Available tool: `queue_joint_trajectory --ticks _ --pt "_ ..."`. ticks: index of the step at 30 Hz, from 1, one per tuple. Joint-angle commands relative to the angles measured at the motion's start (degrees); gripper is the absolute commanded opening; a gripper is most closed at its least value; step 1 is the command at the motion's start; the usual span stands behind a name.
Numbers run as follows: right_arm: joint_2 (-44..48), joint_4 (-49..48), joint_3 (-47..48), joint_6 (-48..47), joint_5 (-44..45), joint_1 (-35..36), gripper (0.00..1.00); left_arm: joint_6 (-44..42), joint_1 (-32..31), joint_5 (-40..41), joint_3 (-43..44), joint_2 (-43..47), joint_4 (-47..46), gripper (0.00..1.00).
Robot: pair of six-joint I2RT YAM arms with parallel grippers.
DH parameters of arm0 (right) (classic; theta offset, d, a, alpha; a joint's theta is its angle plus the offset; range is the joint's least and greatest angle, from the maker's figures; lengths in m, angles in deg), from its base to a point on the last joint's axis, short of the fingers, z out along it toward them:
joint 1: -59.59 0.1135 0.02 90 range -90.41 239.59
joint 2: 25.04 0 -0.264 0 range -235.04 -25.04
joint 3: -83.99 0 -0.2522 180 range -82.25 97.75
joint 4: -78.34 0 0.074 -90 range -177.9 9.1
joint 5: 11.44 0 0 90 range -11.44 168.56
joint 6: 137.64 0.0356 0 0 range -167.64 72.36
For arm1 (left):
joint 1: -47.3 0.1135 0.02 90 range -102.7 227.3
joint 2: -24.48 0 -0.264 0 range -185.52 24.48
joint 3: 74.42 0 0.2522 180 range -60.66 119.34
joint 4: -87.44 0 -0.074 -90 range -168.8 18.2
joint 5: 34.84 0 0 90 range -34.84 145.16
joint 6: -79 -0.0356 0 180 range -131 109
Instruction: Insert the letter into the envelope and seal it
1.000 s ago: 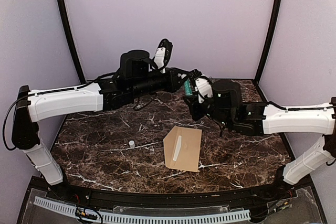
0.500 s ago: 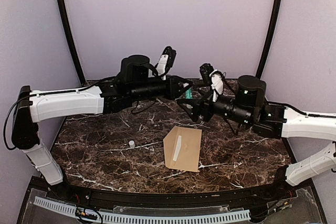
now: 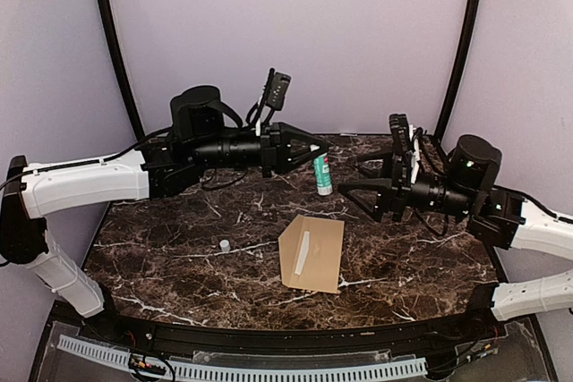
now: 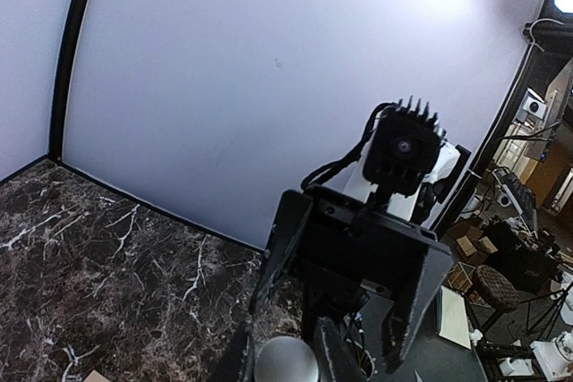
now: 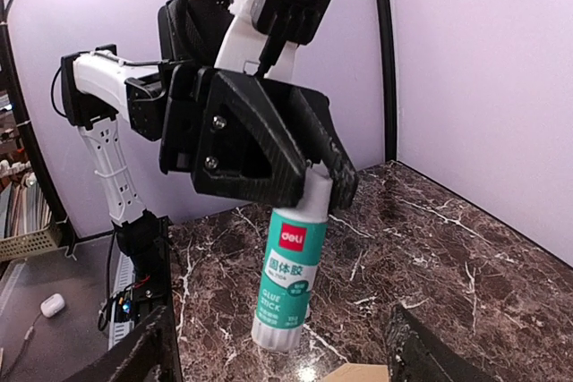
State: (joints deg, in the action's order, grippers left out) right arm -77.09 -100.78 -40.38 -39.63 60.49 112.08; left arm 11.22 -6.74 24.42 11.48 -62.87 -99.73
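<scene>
Roughly mid-tabletop [image 3: 179, 221] lies the envelope [image 3: 315, 261], a pale strip [image 3: 300, 255] across it; whether the letter is inside cannot be told. Small white cap [image 3: 224, 244] sits apart on its left. Behind the envelope, the left tool [image 3: 315, 151] is clamped on the top of a glue stick [image 3: 322, 176] hanging upright. It is unclear whether the base touches the marble. The right tool [image 3: 361, 176] gapes wide, holding nothing, just beside the stick; its fingertips show at the bottom of its own wrist view.

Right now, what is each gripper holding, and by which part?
The left gripper pinches the glue stick by its top end; right gripper is open, holding nothing.
</scene>
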Motion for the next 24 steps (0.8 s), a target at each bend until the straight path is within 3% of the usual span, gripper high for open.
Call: queue_joint_trajectory --ticks 1,14,22,24 --pt "-2.1 -2.5 -1.3 3.6 -2.1 -0.4 0.72 1.1 0.2 -2.8 -1.1 1.7 -4.0 0.00" --pt "-10.7 -7.8 1.4 6.6 -4.4 -0.4 0.46 2.6 0.2 0.6 -0.9 -0.2 -5.6 0.00" --pt "-10.6 -8.8 1.7 7.3 -5.9 -0.4 0.48 2.1 0.2 1.2 -0.9 -0.5 -5.4 0.00" --pt "-10.7 -8.7 2.0 7.5 -5.8 -0.4 0.43 2.1 0.2 1.1 -0.9 -0.6 -5.5 0.00"
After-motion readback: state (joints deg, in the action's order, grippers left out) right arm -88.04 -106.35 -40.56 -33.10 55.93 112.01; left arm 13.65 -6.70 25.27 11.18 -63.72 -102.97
